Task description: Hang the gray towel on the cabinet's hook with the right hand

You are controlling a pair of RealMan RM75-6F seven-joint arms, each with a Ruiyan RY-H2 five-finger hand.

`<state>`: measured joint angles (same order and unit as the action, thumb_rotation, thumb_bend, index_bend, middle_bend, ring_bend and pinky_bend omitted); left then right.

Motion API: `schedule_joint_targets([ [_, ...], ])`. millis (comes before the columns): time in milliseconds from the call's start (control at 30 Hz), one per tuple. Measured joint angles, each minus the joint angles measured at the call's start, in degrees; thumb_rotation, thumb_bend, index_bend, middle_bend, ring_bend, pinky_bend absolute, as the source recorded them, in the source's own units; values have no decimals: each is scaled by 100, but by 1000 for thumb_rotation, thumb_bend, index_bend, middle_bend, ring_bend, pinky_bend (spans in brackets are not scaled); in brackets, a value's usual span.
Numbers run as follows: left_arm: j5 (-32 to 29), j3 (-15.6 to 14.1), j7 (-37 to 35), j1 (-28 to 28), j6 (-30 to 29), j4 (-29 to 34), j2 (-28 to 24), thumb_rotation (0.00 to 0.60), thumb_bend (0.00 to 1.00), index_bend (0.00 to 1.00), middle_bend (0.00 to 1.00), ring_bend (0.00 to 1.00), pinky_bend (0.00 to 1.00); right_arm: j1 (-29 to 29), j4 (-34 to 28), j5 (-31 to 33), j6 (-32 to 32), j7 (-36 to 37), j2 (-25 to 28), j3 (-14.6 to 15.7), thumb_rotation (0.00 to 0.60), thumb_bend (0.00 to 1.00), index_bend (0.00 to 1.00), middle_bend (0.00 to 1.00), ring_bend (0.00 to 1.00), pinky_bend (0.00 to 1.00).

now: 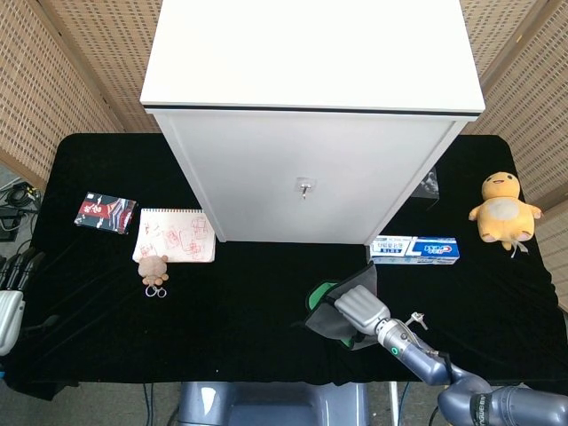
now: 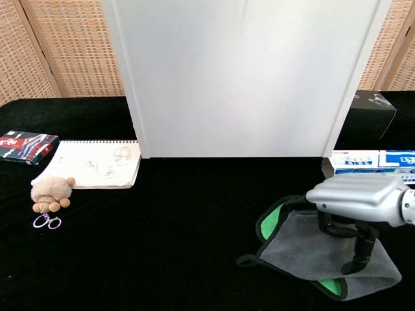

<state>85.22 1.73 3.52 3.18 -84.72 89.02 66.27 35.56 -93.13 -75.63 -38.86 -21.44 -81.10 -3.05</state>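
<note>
The gray towel (image 1: 330,312) with green lining lies crumpled on the black table in front of the white cabinet (image 1: 311,115); its hanging loop (image 2: 245,261) sticks out at the front left. The small metal hook (image 1: 303,186) sits on the cabinet's front face, seen only in the head view. My right hand (image 2: 353,201) is over the towel's (image 2: 301,249) right part, back upward, dark fingers (image 2: 357,258) pointing down and just above the cloth, nothing gripped. My left hand (image 1: 11,293) rests at the table's far left edge, fingers apart and empty.
A toothpaste box (image 1: 414,249) lies right of the cabinet, a black box (image 2: 369,110) behind it and a yellow plush duck (image 1: 502,208) further right. A notebook (image 1: 175,236), a plush keychain (image 1: 153,269) and a red pack (image 1: 105,212) lie on the left.
</note>
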Motion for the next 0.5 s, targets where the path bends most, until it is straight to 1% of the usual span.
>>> schedule_joint_targets([
  [233,-29,2,10,-3,-6,-14,13,600,0,0,0,0,0,110,123,286,-71,-383,-371,96,600,91,228,958,971,1000],
  [333,-40,8,1,1,1,-19,13,600,0,0,0,0,0,149,215,383,-137,-511,-489,131,600,130,229,958,971,1000],
  [433,-52,9,-1,8,19,-28,15,600,0,0,0,0,0,169,264,441,-160,-589,-545,160,600,191,241,958,971,1000],
  [500,-57,10,-2,16,30,-32,16,600,0,0,0,0,0,186,294,495,-176,-655,-582,181,600,243,271,958,971,1000],
])
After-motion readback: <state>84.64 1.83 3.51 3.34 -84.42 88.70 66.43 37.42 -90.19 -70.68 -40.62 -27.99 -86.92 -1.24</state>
